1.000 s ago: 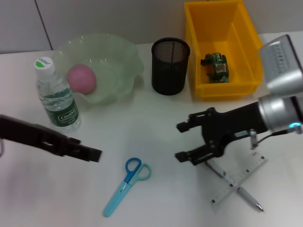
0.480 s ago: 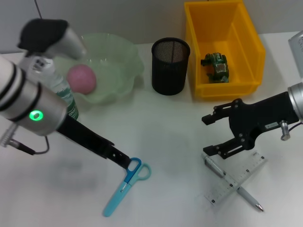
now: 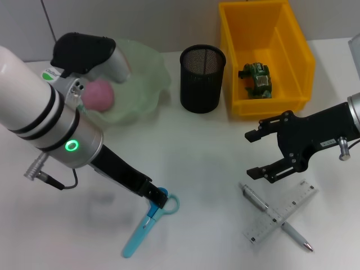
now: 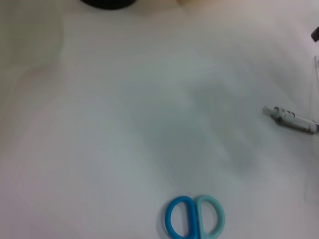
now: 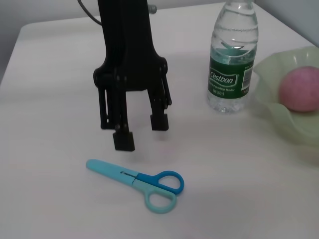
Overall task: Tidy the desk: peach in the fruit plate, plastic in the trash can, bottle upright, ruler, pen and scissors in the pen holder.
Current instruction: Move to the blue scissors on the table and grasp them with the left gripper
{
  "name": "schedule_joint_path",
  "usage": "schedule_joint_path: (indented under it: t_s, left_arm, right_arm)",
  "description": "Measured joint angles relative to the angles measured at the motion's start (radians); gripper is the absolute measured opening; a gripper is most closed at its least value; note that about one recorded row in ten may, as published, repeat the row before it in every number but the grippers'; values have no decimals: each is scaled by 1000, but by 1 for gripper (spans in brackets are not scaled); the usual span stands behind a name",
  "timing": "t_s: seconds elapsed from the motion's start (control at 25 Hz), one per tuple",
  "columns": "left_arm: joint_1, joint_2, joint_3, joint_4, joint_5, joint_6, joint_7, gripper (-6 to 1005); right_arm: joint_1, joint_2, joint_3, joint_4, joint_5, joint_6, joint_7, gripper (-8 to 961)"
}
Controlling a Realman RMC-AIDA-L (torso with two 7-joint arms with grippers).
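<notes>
Blue scissors [image 3: 149,219] lie flat on the white worktop [image 3: 191,152], handles beneath the left tool [image 5: 134,129], whose fingers stand apart. Lower squarely over the handles before closing. Farther off, the right tool [image 3: 260,154] hovers open above pen [image 3: 275,219] and ruler [image 3: 284,212].

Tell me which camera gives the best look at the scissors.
The right wrist view: the scissors lie whole on the table, blades and both handle loops unobstructed, with the left claw open above them. The head view has that claw covering part of the handles. The left wrist view shows only the loops.
</notes>
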Motion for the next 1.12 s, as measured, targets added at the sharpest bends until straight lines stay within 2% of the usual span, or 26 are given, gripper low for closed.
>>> schedule_joint_path:
  t_s: [0.32,1.12]
  left_arm:
    - [-35,-1,29,-84,1,-21,12,815]
    - [-52,-2,121,-143,-26,-64,67,745]
  right_arm:
    - [9,1,0,-2,-3,-3,7,819]
    - [5,5,0,-2,-5,3,2,819]
